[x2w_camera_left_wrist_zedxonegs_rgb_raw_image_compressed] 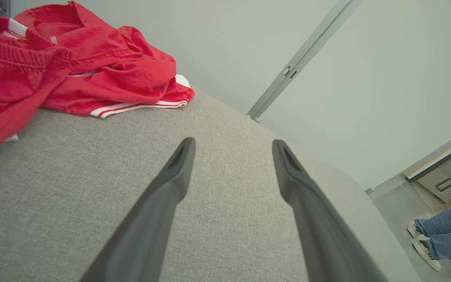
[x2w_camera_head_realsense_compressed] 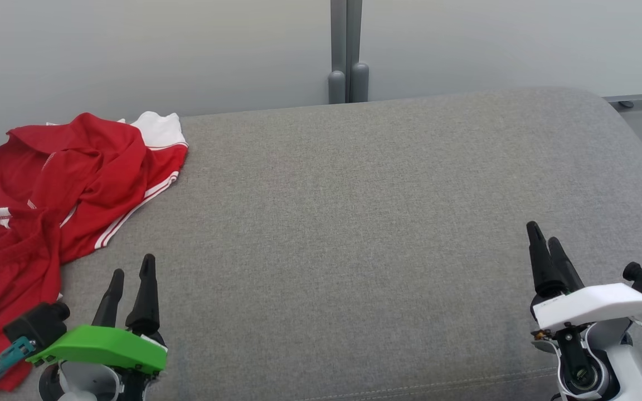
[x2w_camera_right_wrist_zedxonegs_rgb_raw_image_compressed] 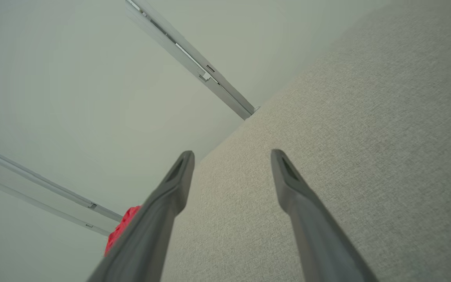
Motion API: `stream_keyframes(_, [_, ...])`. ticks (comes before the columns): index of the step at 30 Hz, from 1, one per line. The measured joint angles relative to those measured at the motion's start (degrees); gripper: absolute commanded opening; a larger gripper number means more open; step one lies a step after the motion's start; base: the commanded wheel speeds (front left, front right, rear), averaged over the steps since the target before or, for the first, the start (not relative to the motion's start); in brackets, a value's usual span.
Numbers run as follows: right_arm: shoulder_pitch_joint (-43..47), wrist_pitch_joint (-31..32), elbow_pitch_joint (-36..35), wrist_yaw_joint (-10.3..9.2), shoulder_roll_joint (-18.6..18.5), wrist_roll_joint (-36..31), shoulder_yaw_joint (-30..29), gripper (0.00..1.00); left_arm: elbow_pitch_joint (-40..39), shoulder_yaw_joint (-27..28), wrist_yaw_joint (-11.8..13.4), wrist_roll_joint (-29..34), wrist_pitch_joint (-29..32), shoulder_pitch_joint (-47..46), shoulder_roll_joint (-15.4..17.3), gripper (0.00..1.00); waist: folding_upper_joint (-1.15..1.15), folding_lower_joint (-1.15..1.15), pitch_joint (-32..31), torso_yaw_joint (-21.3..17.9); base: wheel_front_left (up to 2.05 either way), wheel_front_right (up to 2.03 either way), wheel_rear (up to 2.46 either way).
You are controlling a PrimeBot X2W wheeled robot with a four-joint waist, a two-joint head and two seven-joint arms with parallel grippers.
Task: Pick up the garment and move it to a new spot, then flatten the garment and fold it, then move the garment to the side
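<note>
The garment (x2w_camera_head_realsense_compressed: pixel 64 189) is red with white stripes and white trim. It lies crumpled at the far left of the grey padded surface (x2w_camera_head_realsense_compressed: pixel 354 223), hanging partly over the left edge. In the left wrist view the garment (x2w_camera_left_wrist_zedxonegs_rgb_raw_image_compressed: pixel 73 70) sits up and left of the fingers. My left gripper (x2w_camera_head_realsense_compressed: pixel 131 267) hovers open near the front left, just right of the cloth and apart from it. My right gripper (x2w_camera_head_realsense_compressed: pixel 544 236) is open at the front right, far from the garment. A small red patch of the garment (x2w_camera_right_wrist_zedxonegs_rgb_raw_image_compressed: pixel 121 227) peeks beside the right gripper's left finger.
A pale wall with a grey vertical post (x2w_camera_head_realsense_compressed: pixel 348 50) stands behind the surface. The surface curves down at its right edge (x2w_camera_head_realsense_compressed: pixel 638 145). A person's legs in jeans and shoes (x2w_camera_left_wrist_zedxonegs_rgb_raw_image_compressed: pixel 441 235) stand on the floor beyond the right end.
</note>
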Motion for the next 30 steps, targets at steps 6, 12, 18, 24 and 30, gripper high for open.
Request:
stream_keyframes(6, [0.01,-0.77,-0.53,-0.86,-0.36,-5.36,1.75,1.00,-0.49,-0.94,0.68,5.45,-0.74,0.10,0.11,1.00,0.00,0.00,-0.06,-0.02,0.00,0.00,0.00])
stream_keyframes(12, [0.06,-2.44,-1.14,-1.69,-0.35,-11.26,3.53,1.00,-1.31,-1.96,2.01,11.89,-2.41,0.89,-0.14,1.00,0.00,0.00,-0.08,-0.07,0.00,0.00,0.00])
stream_keyframes(18, [0.09,-3.63,-1.57,-2.48,-0.35,-16.40,4.77,1.00,-1.90,-2.33,2.60,17.24,-3.57,1.05,-0.32,1.00,0.00,0.00,-0.07,-0.11,0.00,0.00,0.00])
stream_keyframes(24, [0.10,-4.76,-2.18,-3.45,-0.37,-21.16,6.19,1.00,-1.91,-3.19,3.56,22.06,-4.76,2.19,-0.38,1.00,0.00,0.00,-0.10,-0.10,0.00,0.00,0.00])
stream_keyframes(30, [0.10,-5.97,-2.48,-4.01,-0.46,-26.29,7.60,1.00,-1.91,-3.81,4.28,26.47,-5.80,2.59,-0.43,1.00,0.00,0.00,-0.14,-0.09,0.00,0.00,0.00])
